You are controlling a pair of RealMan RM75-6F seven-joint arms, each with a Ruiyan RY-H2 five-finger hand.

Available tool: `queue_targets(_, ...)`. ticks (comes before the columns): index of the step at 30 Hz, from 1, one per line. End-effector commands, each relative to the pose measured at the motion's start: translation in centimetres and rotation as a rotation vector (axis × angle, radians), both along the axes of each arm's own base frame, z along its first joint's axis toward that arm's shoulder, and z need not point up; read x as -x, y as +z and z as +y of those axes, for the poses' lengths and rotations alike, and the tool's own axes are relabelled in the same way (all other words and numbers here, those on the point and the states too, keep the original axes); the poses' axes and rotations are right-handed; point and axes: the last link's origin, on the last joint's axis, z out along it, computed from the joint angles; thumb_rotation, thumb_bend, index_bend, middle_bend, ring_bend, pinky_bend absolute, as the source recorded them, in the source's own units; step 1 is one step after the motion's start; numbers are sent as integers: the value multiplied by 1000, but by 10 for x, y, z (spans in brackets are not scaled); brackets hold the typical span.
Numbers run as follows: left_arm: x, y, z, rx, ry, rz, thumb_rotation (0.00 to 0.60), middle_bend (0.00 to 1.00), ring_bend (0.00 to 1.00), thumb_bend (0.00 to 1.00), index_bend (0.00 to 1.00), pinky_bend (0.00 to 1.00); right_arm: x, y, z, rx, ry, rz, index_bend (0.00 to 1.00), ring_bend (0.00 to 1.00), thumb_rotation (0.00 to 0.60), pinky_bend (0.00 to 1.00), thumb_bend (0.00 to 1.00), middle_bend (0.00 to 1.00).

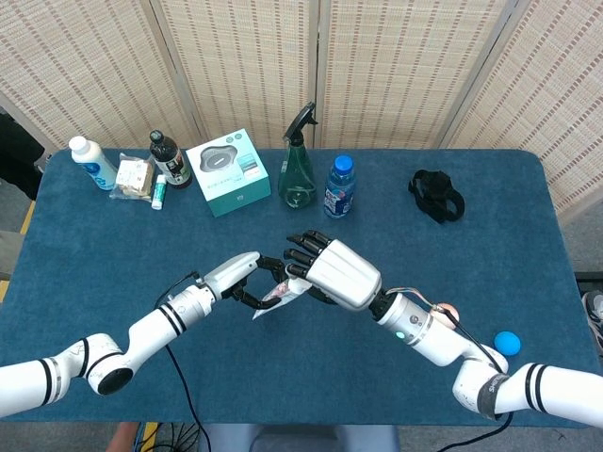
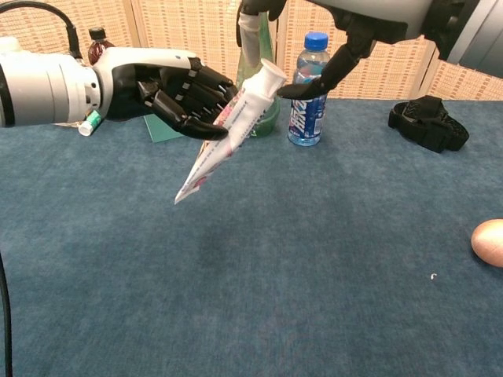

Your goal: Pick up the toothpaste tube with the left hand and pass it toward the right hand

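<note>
My left hand (image 2: 161,90) grips a white toothpaste tube (image 2: 228,131) above the blue table, cap end raised toward the right and crimped tail slanting down-left. In the head view the left hand (image 1: 240,278) and tube (image 1: 279,296) are at table centre. My right hand (image 1: 330,271) hovers directly over the cap end, fingers spread. In the chest view the right hand (image 2: 346,23) is at the top edge, with its thumb and one finger either side of the white cap (image 2: 269,76); I cannot tell if they touch it.
Along the far edge stand a green spray bottle (image 1: 299,169), a blue water bottle (image 1: 339,187), a teal box (image 1: 227,172), a dark bottle (image 1: 169,160) and a white bottle (image 1: 92,162). A black strap (image 1: 436,196) lies far right. A blue ball (image 1: 508,341) sits near right.
</note>
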Motion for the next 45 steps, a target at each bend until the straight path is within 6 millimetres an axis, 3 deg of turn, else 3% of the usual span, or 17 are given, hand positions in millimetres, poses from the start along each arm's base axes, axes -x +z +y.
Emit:
queue_targets(1, 0, 0, 0, 0, 0, 0, 600, 594, 371, 449, 547, 215, 0, 0, -1, 1, -2, 0, 511, 182, 600, 265, 199, 373)
queue_targets(18, -2, -1, -2, -2, -18, -19, 600, 597, 371, 449, 554, 216, -4, -1, -4, 23, -1, -36, 626, 184, 600, 265, 203, 405)
queue_targets(45, 2, 4, 4, 2, 27, -83, 600, 614, 377, 449, 570, 216, -3, 9, -6, 108, -9, -107, 672, 205, 600, 265, 202, 433)
